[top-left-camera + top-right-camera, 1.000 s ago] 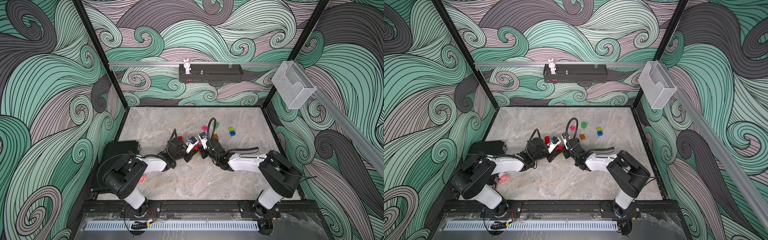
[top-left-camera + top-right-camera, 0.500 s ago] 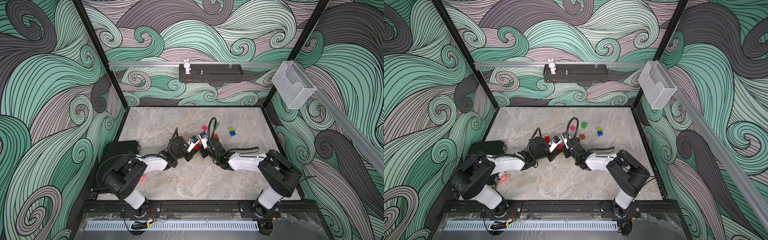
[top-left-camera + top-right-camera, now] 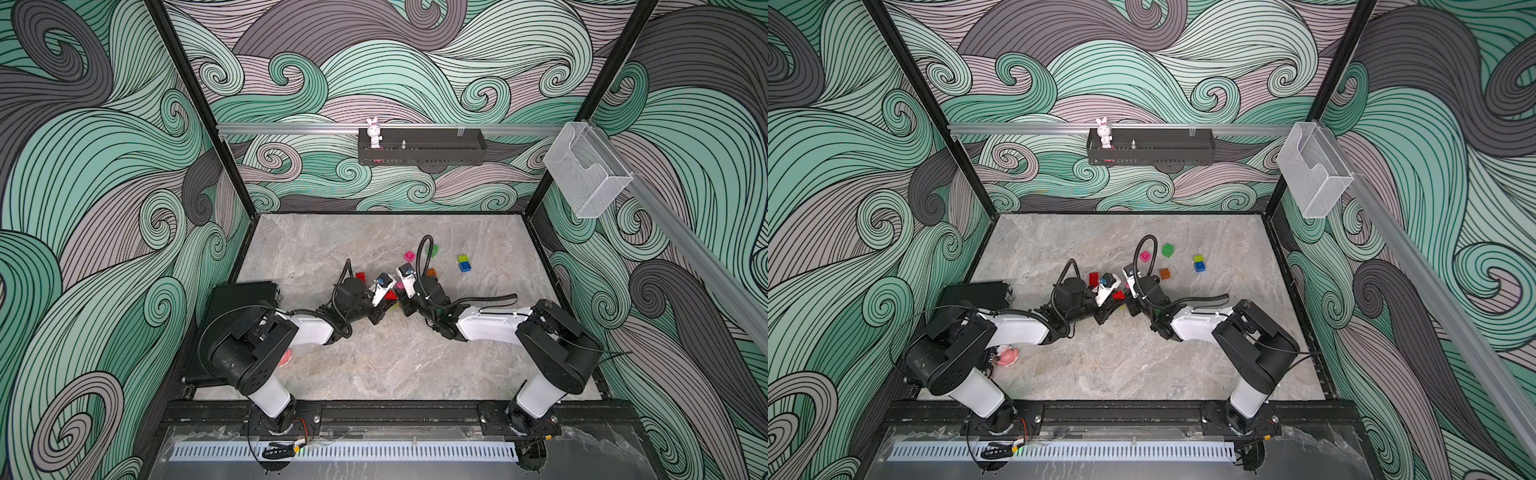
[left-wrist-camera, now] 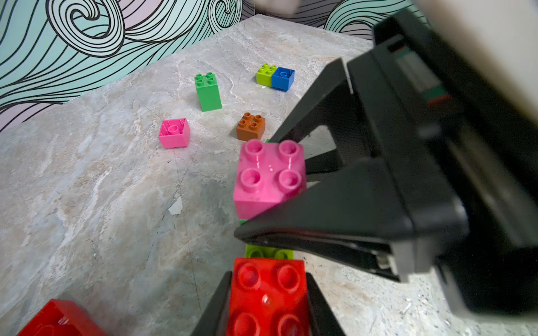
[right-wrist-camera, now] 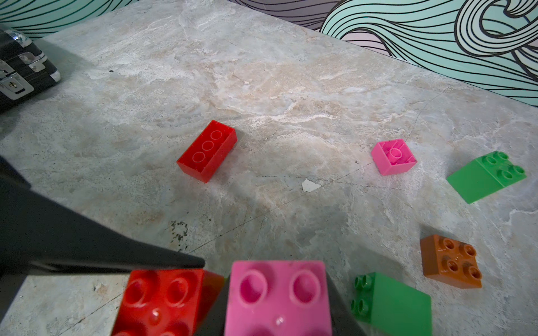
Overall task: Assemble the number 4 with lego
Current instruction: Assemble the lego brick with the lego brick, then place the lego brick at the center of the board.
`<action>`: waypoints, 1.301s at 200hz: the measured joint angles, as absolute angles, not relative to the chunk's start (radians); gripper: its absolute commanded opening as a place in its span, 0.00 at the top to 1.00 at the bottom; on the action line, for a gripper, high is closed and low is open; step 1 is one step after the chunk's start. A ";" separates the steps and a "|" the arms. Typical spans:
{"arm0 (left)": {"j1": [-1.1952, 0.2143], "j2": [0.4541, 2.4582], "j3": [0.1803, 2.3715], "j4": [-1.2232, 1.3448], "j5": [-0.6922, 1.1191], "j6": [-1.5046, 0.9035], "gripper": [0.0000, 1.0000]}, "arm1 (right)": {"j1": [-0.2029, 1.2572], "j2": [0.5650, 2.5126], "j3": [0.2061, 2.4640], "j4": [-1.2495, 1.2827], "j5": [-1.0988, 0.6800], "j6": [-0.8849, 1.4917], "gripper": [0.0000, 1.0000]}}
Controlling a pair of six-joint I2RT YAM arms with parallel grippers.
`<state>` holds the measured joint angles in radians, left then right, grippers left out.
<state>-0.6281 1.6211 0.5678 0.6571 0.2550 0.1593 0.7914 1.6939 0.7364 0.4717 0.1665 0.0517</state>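
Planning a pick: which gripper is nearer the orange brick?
Right. The right gripper, holding a pink brick, is close beside the orange brick; the left gripper, holding a red brick, is farther off.

Two matching units on show, left arm (image 3: 309,328) and right arm (image 3: 492,324), each with glossy white link shells between chunky black round joint housings (image 3: 243,359), black ribbed cables (image 3: 423,257) arching up, and the right gripper (image 4: 253,186) flashing matte black wedge-shaped fingers (image 4: 334,209)

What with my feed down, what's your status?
Left fingers shut on red brick. Right fingers shut on pink brick. Orange brick nearby, not blocking.
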 measured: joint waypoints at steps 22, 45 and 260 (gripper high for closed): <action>-0.626 1.626 0.563 0.674 0.259 0.144 1.00 | 0.791 1.694 0.733 0.473 0.165 0.051 1.00; -0.623 1.627 0.559 0.681 0.263 0.140 1.00 | 0.791 1.694 0.733 0.473 0.164 0.051 1.00; -0.608 1.669 0.501 0.684 0.221 0.174 0.23 | 0.791 1.705 0.741 0.484 0.071 0.018 0.94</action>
<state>-0.6079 1.6691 0.5014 0.6838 0.2211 0.1741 0.7910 1.7054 0.7414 0.4835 0.0708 0.0181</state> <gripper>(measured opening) 0.797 0.348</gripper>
